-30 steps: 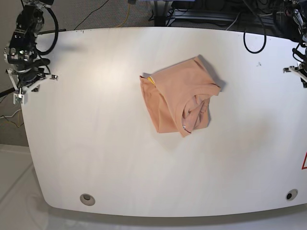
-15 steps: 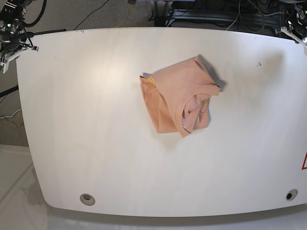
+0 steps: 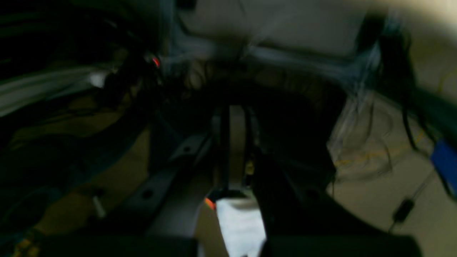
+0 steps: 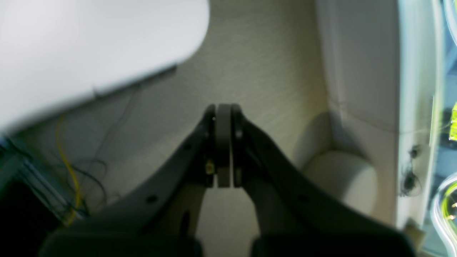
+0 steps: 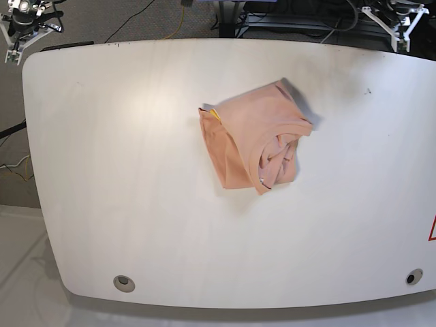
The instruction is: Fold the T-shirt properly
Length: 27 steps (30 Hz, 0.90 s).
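Centre of frame: folded peach cotton T-shirt [image 5: 257,139] on white table [image 5: 122,191] | long axis upper-right to lower-left | left gripper [image 5: 394,17], right gripper [image 5: 24,17] both closed, empty, frame's top corners | left marginally nearer.

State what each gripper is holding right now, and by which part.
Nothing. The right gripper and left gripper have shut jaws with nothing between them, both off the table; the T-shirt lies there untouched.
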Tool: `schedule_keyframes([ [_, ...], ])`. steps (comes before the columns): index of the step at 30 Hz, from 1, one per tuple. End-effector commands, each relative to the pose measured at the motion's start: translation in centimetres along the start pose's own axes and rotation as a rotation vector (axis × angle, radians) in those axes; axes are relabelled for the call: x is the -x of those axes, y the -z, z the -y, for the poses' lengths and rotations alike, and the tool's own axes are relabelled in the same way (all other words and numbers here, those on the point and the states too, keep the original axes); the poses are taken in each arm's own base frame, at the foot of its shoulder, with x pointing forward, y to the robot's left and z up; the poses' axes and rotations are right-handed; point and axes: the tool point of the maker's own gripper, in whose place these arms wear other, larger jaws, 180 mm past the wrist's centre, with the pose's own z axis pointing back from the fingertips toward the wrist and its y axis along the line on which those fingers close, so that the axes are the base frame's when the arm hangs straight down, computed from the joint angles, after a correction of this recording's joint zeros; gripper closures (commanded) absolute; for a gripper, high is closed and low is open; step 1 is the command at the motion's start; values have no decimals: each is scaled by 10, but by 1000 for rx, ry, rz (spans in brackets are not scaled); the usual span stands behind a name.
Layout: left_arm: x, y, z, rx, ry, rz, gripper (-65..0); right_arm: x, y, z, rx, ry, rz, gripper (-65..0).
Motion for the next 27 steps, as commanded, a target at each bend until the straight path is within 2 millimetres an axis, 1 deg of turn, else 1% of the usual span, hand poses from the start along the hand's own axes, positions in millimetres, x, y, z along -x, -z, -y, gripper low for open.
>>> schedule_keyframes([
  [1, 13, 6, 15, 16, 63, -42, -3, 30, 7, -4, 7, -64, -66, 0],
  [3, 24, 14, 27, 37, 100, -80, -3, 51, 15, -18, -24, -106, -109, 0],
  [4, 30, 17, 32, 47, 113, -99, -3, 56, 19, -25, -38, -115, -117, 0],
  [6, 42, 25, 43, 68, 141, -136, -3, 74, 28, -42, -74, -134, -156, 0],
  [9, 45, 36, 61, 102, 183, -143, -3, 106, 39, -59, -122, -156, -222, 0],
  [10, 48, 39, 65, 108, 197, -148, -3, 114, 42, -65, -143, -155, -236, 0],
  [11, 53, 45, 72, 117, 221, -163, -3, 125, 48, -76, -175, -148, -254, 0],
  [13, 62, 52, 77, 120, 255, -189, -3, 142, 55, -88, -212, -132, -288, 0],
  [15, 68, 61, 83, 126, 284, -206, -3, 162, 60, -104, -259, -114, -329, 0],
  [16, 76, 69, 89, 135, 309, -228, -3, 174, 64, -116, -296, -105, -354, 0],
  [19, 100, 87, 101, 162, 353, -299, -3, 194, 74, -141, -372, -80, -388, 0],
  [21, 105, 100, 110, 183, 371, -308, -3, 206, 77, -157, -419, -63, -408, 0],
  [22, 111, 108, 114, 192, 376, -319, -3, 211, 80, -166, -445, -51, -417, 0],
  [23, 117, 116, 117, 202, 378, -331, -3, 218, 81, -179, -483, -35, -432, 0],
  [26, 140, 133, 121, 225, 368, -375, -3, 228, 83, -204, -560, 4, -462, 0],
  [27, 145, 141, 124, 237, 361, -383, -3, 229, 83, -218, -601, 26, -471, 0],
])
